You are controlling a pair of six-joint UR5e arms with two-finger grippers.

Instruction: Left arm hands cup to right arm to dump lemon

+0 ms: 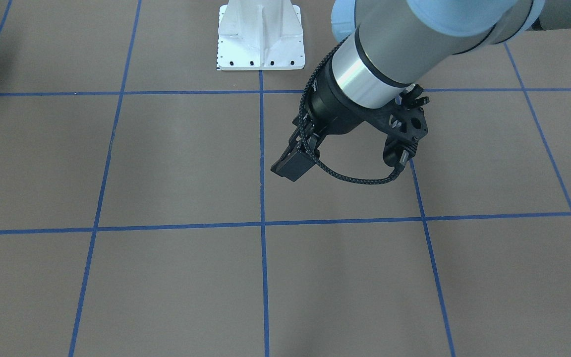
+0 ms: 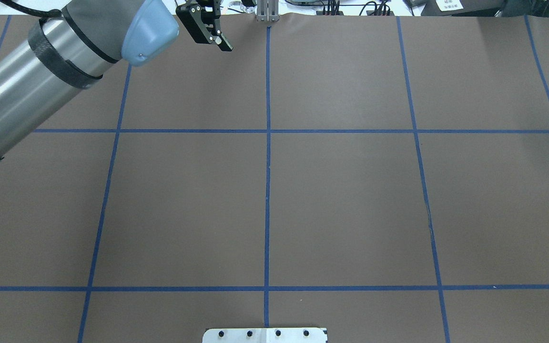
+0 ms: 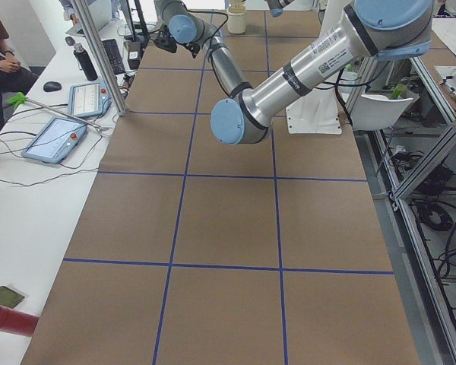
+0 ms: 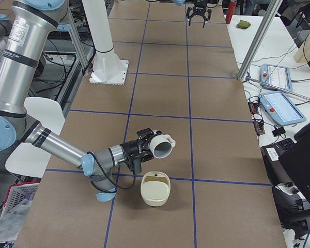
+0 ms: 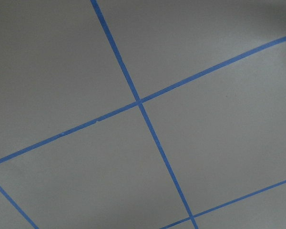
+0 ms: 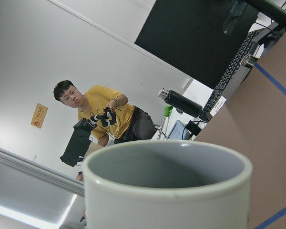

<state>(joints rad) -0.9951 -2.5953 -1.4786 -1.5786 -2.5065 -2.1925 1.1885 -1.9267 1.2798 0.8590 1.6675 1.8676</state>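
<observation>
Cup (image 4: 163, 147) already on end of right arm (image 4: 62, 147), tipped over bowl (image 4: 155, 190), lower centre; right gripper (image 4: 143, 149) grip: can't tell. Left gripper (image 2: 218, 39) jaws apart, empty. Lemon not visible, dump unconfirmed.

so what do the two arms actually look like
Both are silver-grey tubular arms with light-blue joint caps, black lettering on one tube and black jaws. The left arm carries a perforated black wrist bracket and a looping braided black cable; the right arm has a thin black cable looping beneath its wrist.
</observation>
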